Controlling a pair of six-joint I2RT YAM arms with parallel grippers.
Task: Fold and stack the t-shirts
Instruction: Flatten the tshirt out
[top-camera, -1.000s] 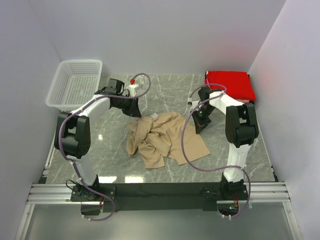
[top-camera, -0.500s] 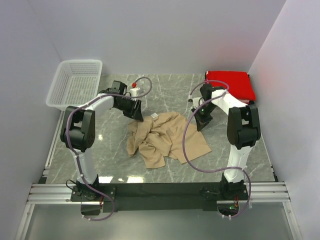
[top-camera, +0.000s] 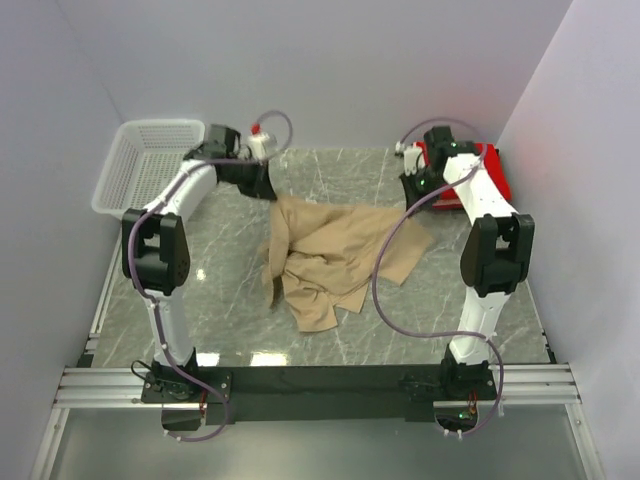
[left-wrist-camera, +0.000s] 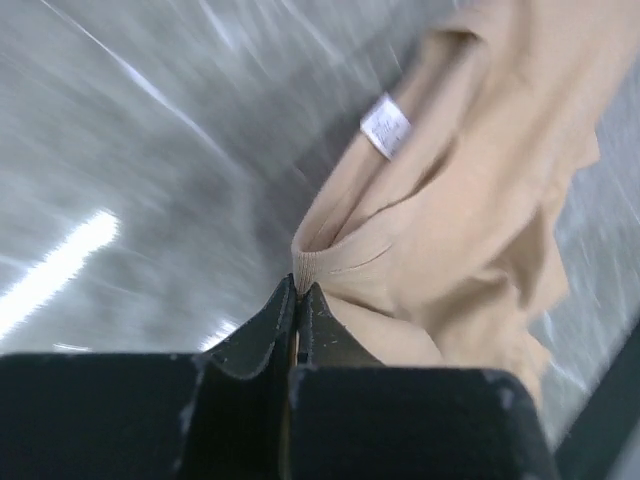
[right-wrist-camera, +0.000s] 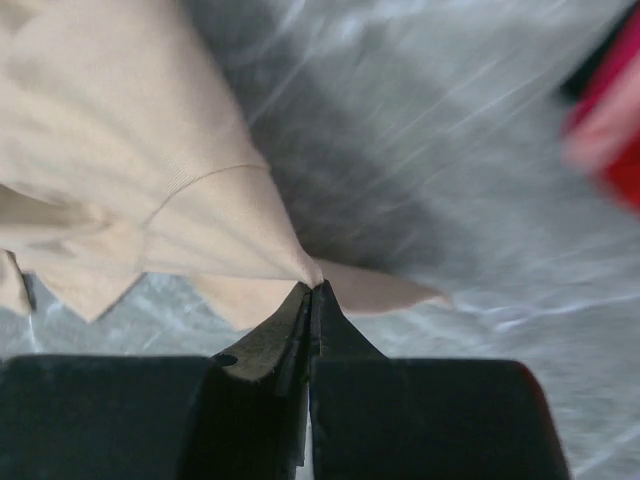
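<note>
All positions are given relative to the tan t-shirt (top-camera: 335, 245).

1. Container: the white mesh basket (top-camera: 160, 125) stands well to the far left of the tan t-shirt and apart from it. Nothing is visible inside it.
2. Left gripper (left-wrist-camera: 298, 290): its jaws are clamped together on a hemmed edge at the tan t-shirt's far-left corner. The white neck label (left-wrist-camera: 385, 127) lies just beyond the pinch.
3. Tan t-shirt: it sits mid-table (top-camera: 200, 290). Its far edge is drawn left to right between the two grippers. The rest trails toward the near side, creased and bunched on the left.
4. Right gripper (right-wrist-camera: 311, 290): its jaws are pinched tight on a point of cloth at the tan t-shirt's right corner.
5. Red t-shirt (top-camera: 490, 175): it lies folded to the far right of the tan t-shirt, partly hidden behind the right arm, and the two are not touching.

Assessment: each arm holds its own end, so neither is the nearer. The coming move appears to depend on keeping the left-to-right span taut while the garment is lifted. Slack on the bunched left side is the likely fault.
</note>
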